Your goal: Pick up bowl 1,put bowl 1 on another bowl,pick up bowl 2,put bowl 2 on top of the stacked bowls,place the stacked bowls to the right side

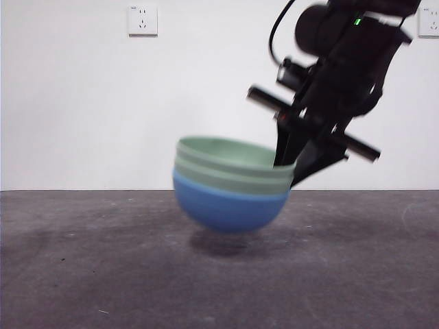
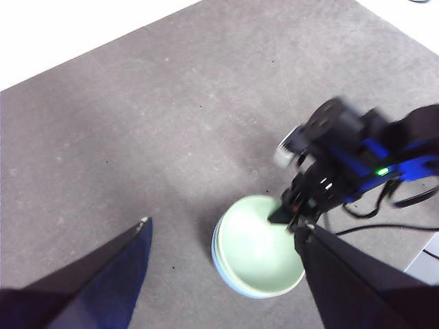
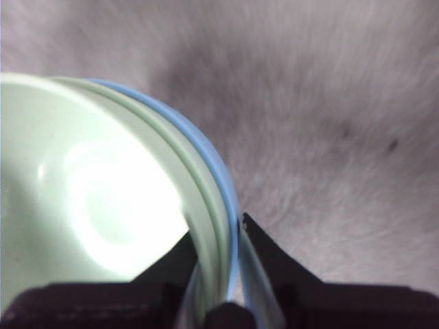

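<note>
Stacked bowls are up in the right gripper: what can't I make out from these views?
- Front view: the right gripper tips are hidden behind the bowls rim; the arm is motion-blurred.
- Right wrist view: the stack is cut off by the frame's edge and blurred.
- Left wrist view: the left gripper tips are soft; the blue bowl shows only as a sliver.

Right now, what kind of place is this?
Probably a robot test bench: a bare grey table, a plain white wall with a socket, and the right gripper lifting the stacked bowls.

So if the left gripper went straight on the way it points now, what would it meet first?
Probably the stacked bowls, which lie between and ahead of the open jaws of the left gripper. The right gripper clamps their rim just beside, so it might be met too; depth is unclear.
</note>
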Available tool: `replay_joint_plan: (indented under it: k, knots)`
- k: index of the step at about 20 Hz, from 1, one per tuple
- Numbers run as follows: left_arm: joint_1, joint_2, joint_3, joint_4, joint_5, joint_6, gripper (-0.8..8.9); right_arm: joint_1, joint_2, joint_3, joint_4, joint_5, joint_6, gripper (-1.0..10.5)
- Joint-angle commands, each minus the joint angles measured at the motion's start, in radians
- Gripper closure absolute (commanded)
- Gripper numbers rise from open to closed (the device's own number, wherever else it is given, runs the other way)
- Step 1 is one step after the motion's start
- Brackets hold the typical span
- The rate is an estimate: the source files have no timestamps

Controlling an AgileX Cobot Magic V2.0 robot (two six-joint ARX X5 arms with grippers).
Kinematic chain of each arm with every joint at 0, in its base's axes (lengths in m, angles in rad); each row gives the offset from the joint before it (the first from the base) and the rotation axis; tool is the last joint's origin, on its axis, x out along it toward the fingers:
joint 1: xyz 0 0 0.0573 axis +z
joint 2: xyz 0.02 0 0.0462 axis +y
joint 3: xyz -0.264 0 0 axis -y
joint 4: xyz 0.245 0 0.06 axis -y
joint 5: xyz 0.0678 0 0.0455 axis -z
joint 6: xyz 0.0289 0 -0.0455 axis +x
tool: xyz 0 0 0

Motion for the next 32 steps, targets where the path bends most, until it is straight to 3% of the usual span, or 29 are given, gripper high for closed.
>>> replay_joint_plan:
  k: [1, 11, 23, 25, 28, 32]
  knots:
    - [-0.004, -0.003, 0.001, -0.050, 0.002, -0.004, 4.63, -0.051, -0.033, 0.002, 0.013, 0.002, -0.005, 9.6]
    - [-0.004, -0.003, 0.001, -0.050, 0.002, -0.004, 4.63, -0.308, -0.028, 0.002, -0.062, 0.051, -0.110, 9.6]
    - [-0.004, -0.003, 0.001, -0.051, 0.002, -0.004, 4.63, -0.353, 0.066, 0.002, -0.082, 0.083, -0.151, 9.6]
    - [-0.004, -0.003, 0.001, -0.050, 0.002, -0.004, 4.63, -0.354, 0.066, 0.002, -0.082, 0.083, -0.153, 9.0]
    - [-0.004, -0.003, 0.001, -0.050, 0.002, -0.004, 4.63, -0.359, 0.066, 0.002, -0.084, 0.080, -0.152, 7.1]
    - [-0.004, -0.003, 0.001, -0.050, 0.002, -0.004, 4.63, -0.359, 0.064, 0.002, -0.077, 0.076, -0.152, 6.8]
